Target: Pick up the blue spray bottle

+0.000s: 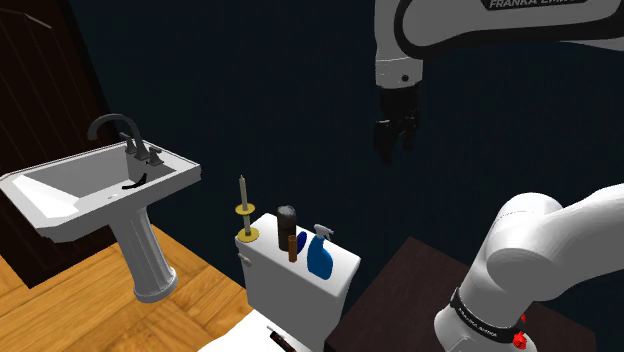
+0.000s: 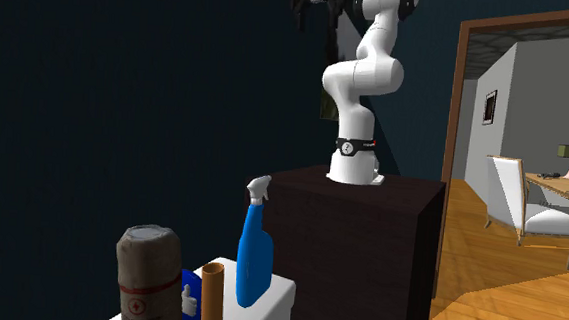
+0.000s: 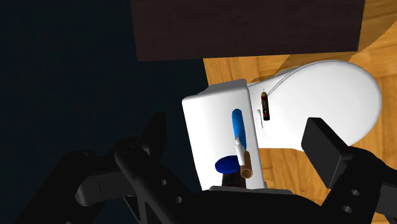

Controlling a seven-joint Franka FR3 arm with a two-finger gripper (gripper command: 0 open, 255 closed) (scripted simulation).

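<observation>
A: Where is the blue spray bottle point(image 1: 320, 256)?
B: It stands upright on top of the white toilet tank point(image 1: 300, 290), near a brown tube point(image 2: 211, 298).
A: And the gripper point(image 1: 395, 152)?
B: It hangs high in the air, well above the bottle and, in the shoulder view, to its right. In the wrist view the bottle shows far below, between the two fingers.
A: Does it hold something?
B: No. The fingers stand wide apart and touch nothing.

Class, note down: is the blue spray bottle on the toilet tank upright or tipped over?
Upright. The blue spray bottle stands on its base on the white toilet tank, its white trigger head topmost, in both exterior views.
</observation>
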